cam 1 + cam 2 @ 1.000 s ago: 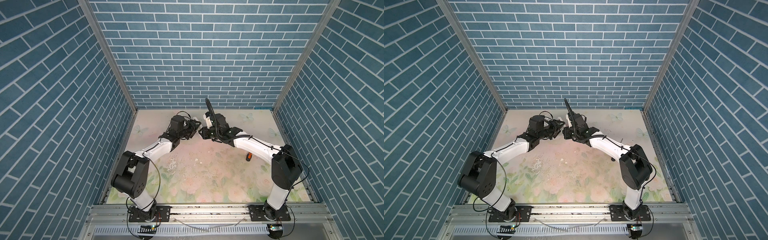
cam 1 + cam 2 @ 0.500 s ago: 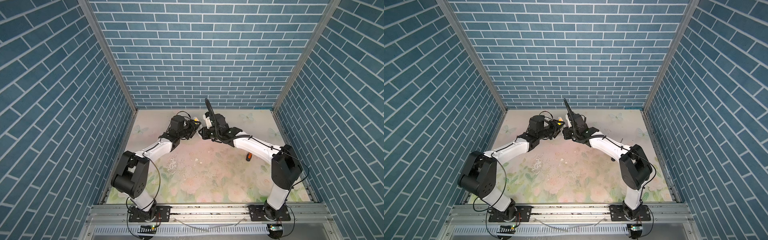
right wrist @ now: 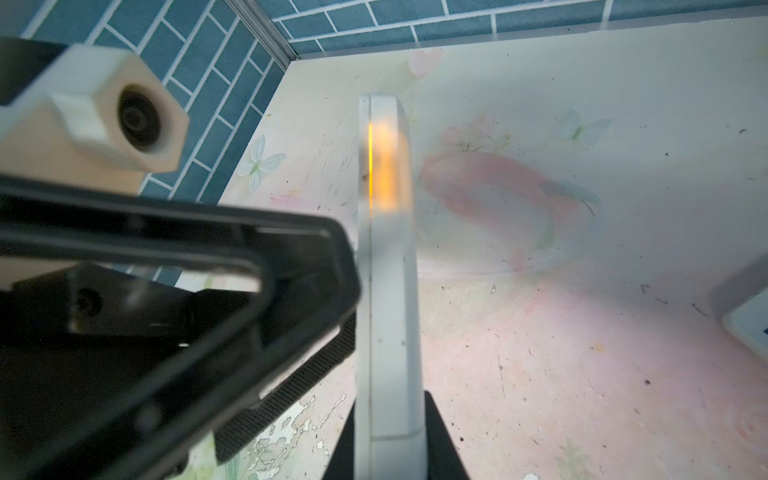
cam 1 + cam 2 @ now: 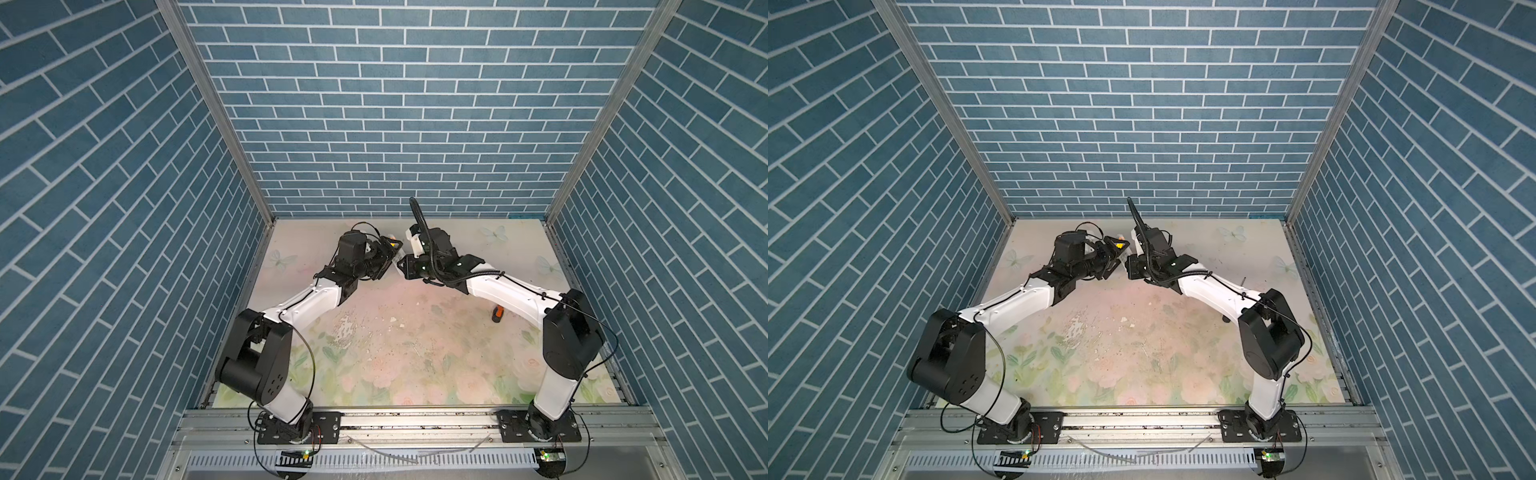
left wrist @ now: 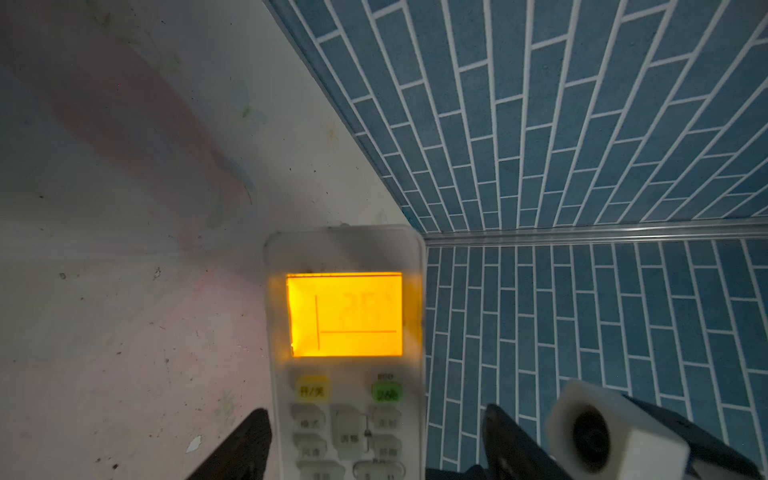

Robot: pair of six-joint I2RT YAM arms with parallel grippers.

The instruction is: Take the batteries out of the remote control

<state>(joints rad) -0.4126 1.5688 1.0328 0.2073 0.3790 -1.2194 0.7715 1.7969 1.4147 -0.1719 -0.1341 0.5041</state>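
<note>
A white remote control [image 5: 349,324] with a lit orange screen is held above the mat at the back middle. My right gripper [image 3: 390,449] is shut on its front and back faces near the button end, seen edge-on in the right wrist view. My left gripper [image 5: 374,440] is open around the same remote, and one finger [image 5: 503,444] stands clearly off its edge. In both top views the two grippers meet tip to tip at the remote [image 4: 394,246]. The remote's button face is turned toward the left wrist camera, so its back is hidden. No batteries show.
A small orange-and-black object [image 4: 497,312] lies on the floral mat [image 4: 415,353] beside my right forearm. A pale box corner [image 3: 744,307] sits at the edge of the right wrist view. Blue brick walls close the back and sides.
My left gripper's jaws have opened off the remote. My right gripper keeps its hold. My left elbow has shifted a little outward; my right arm has not visibly shifted.
</note>
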